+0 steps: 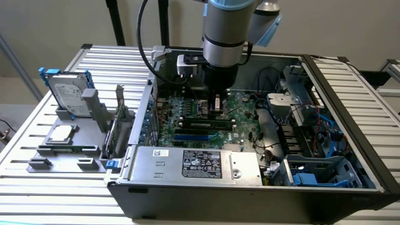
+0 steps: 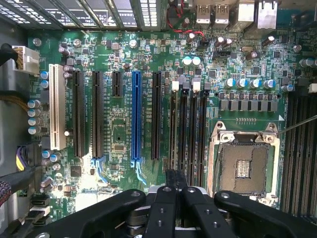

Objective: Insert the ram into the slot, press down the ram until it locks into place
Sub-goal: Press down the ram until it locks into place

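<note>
In the exterior view the arm reaches down into the open computer case, and my gripper (image 1: 216, 110) hangs just over the row of black memory slots (image 1: 187, 126) on the green motherboard (image 1: 240, 105). A long dark ram (image 1: 203, 124) with pale marks lies along one slot between white end clips and looks seated there. In the wrist view my gripper (image 2: 176, 174) has its fingers (image 2: 170, 181) pressed together with nothing visible between them. They sit over the near end of the parallel memory slots (image 2: 190, 129).
A silver power supply (image 1: 194, 164) fills the case front, with a blue drive cage (image 1: 319, 171) at the exterior view's right. A grey fixture outside holds a hard drive (image 1: 69, 93) and an upright green card (image 1: 115, 126). Nearby are the CPU socket (image 2: 242, 158) and a blue slot (image 2: 136, 114).
</note>
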Controlling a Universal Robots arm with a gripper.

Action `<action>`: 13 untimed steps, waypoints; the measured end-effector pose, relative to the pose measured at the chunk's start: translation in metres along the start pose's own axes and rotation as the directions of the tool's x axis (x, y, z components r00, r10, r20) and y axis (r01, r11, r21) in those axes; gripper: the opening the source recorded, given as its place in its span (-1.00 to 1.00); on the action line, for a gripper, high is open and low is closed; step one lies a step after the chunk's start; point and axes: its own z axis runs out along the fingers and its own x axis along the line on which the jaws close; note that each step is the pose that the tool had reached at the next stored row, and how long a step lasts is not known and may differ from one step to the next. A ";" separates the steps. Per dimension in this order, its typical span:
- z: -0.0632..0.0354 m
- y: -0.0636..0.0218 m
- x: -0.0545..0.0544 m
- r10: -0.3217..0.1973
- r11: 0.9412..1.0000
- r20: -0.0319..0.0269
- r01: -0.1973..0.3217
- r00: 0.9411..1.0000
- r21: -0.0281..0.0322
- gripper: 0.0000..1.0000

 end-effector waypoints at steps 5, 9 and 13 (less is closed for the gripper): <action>0.0004 0.0005 0.000 0.000 1.000 0.000 0.000 1.000 0.000 -0.79; 0.0031 0.0008 0.000 0.000 1.000 0.000 0.000 1.000 0.000 -0.79; 0.0066 0.0013 0.000 0.000 1.000 0.000 0.000 1.000 -0.001 -0.79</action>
